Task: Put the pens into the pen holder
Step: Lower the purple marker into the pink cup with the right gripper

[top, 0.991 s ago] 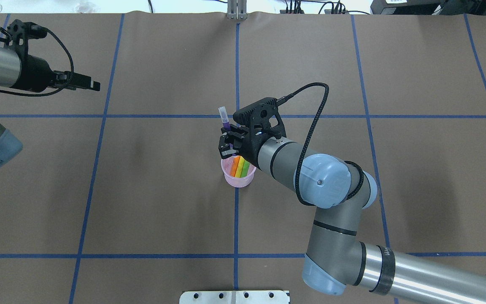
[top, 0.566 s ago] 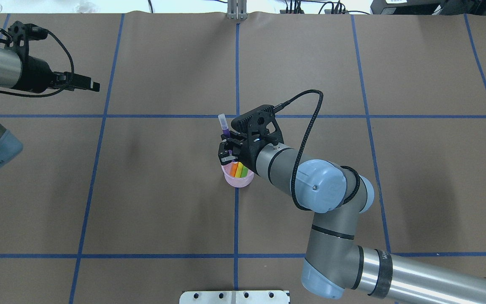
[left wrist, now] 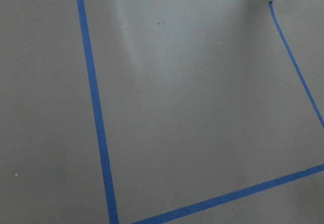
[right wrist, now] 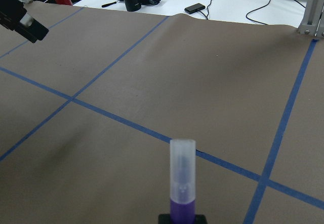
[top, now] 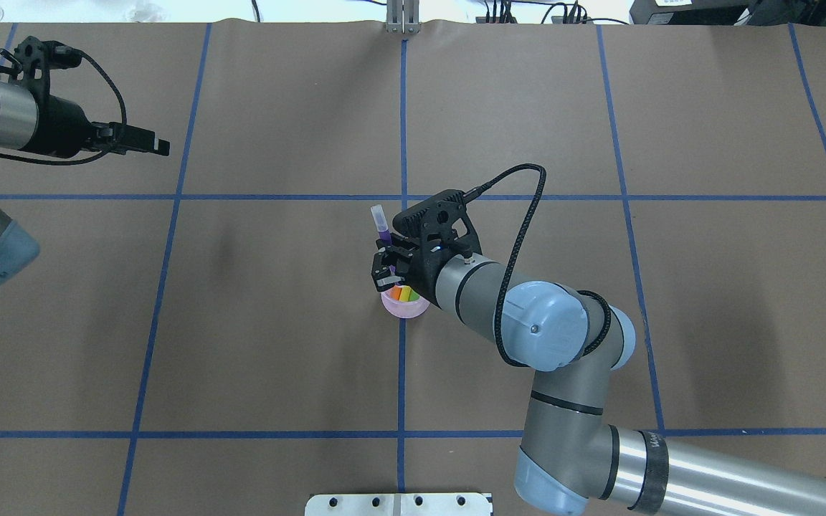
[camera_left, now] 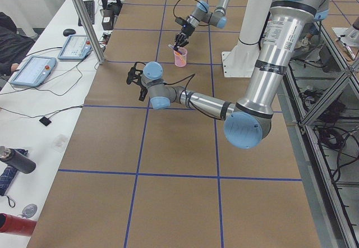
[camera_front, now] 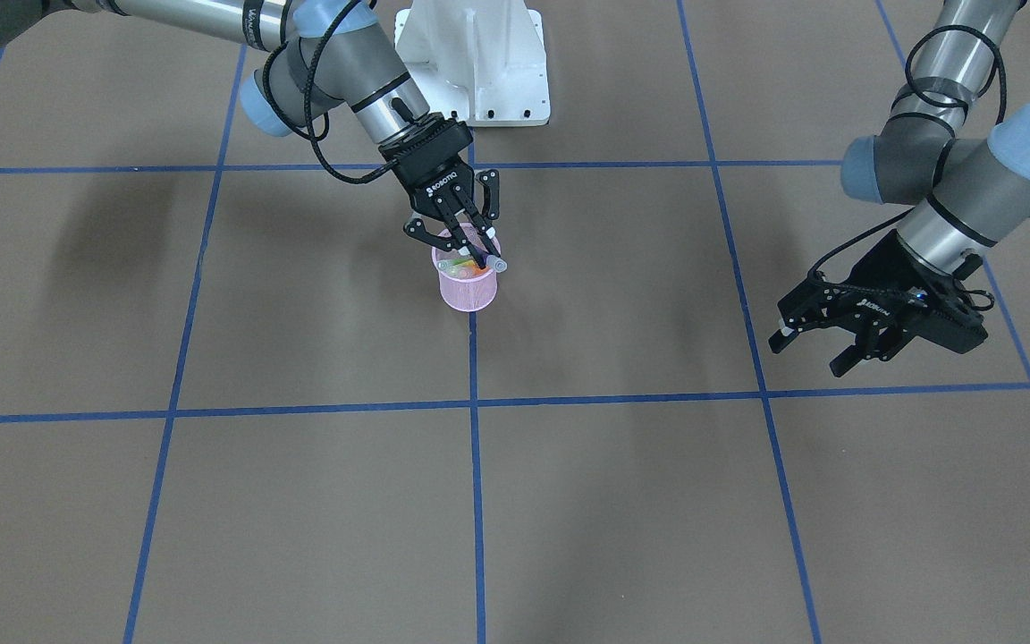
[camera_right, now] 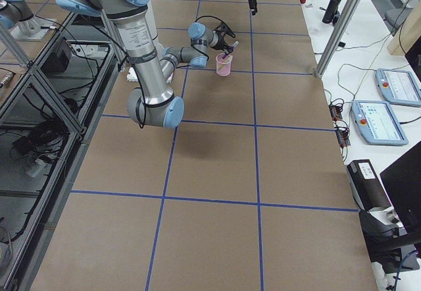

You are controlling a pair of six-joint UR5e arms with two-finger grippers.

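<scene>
Getting the purple pen [top: 383, 233] into the pen holder [top: 406, 309] looked like the step in hand. To do it well, I think the pen had to go straight down on the free side, away from the three pens inside. It should be let go only when its tip was well below the rim, so the light pen holder would not tip.

From overhead, the right gripper [top: 386, 266] hung just over the pen holder. It was closed on the purple pen's lower part, and the pale cap pointed up. The orange pen, the yellow pen and the green pen [top: 414, 294] stood inside.

From the front, the purple pen leaned over the pink rim. The left gripper [camera_front: 808, 352] was well apart. Its fingers were spread wide and it held nothing.

From the left end, the far arm was over the pen holder, but it was too small to tell more.

From the right end, the pen holder stood on the tabletop [camera_right: 217, 146] under the near arm.

The left wrist view showed only tabletop and blue tape lines [left wrist: 96, 117].

The right wrist view showed the purple pen standing up, pinched at the bottom edge.
</scene>
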